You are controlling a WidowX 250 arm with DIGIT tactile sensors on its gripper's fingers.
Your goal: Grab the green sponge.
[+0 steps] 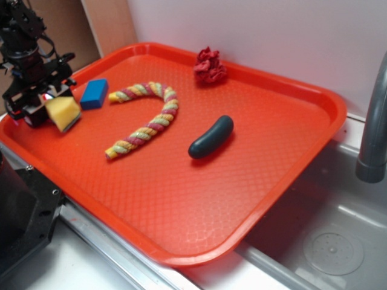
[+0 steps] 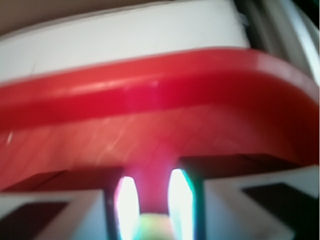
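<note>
My pincer sits at the near-left corner of the red tray, and it is pinching the green sponge, a chunky yellow wedge with a thin dark layer along its lower right face. The sponge sits between my fingers just above the tray floor; I cannot tell whether it touches. Just beside it lies a blue block. Further in, a braided rope curves in an arch, a dark green sausage-shaped thing lies near the middle, and a crumpled red cloth rests by the far rim. In my wrist view, the tray's rim fills the frame, blurred.
</note>
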